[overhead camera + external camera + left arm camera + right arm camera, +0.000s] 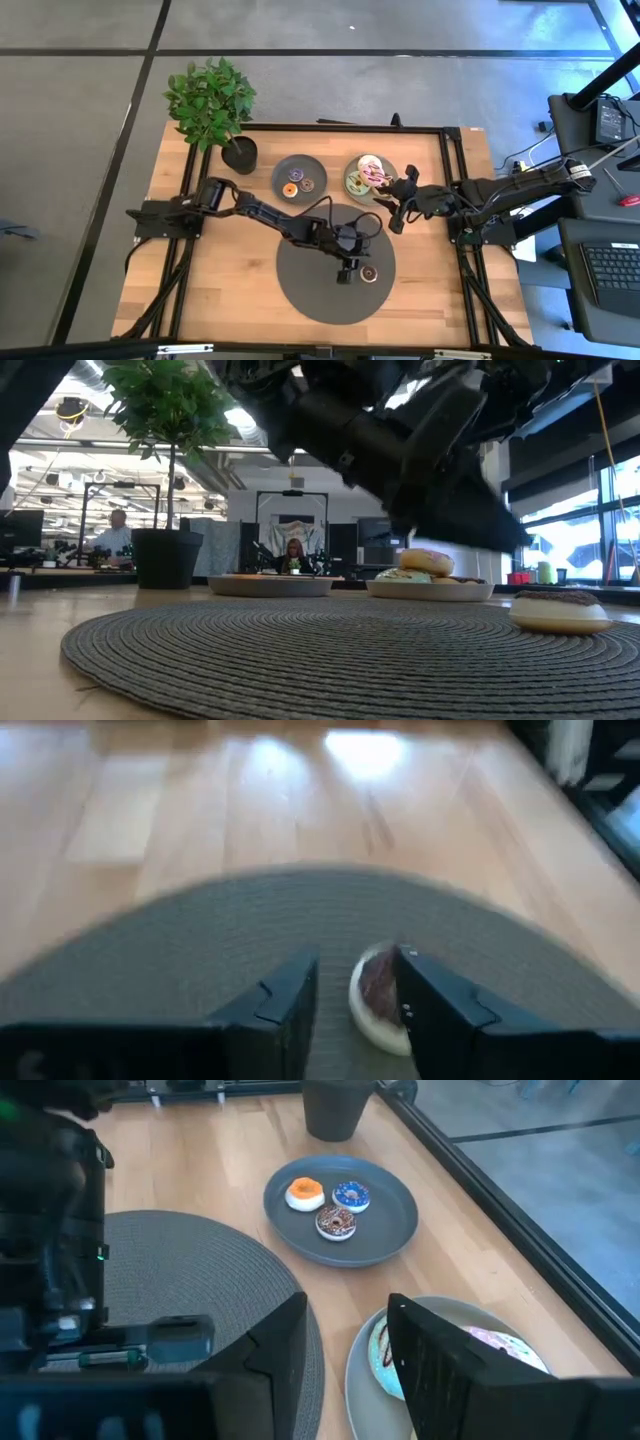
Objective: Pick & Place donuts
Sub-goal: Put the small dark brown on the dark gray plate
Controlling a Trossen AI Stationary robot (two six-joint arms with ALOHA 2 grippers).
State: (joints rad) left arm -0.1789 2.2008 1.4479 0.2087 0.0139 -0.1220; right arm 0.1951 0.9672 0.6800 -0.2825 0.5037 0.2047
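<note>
We reach our left claw (349,272) low over the mat (320,295), fingers released, the chocolate donut (369,272) just beside it.

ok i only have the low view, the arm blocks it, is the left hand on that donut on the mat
observer: Not gripping it. The left hand is open, and the brown donut lies flat on the mat, showing in the gap between its fingers.
operator: what's on the plate near the plant pot
observer: Three donuts on that plate: an orange one, a blue one and a brown sprinkled one.
operator: and the right hand
observer: The right hand is open and empty, at the edge of the other plate.
</note>
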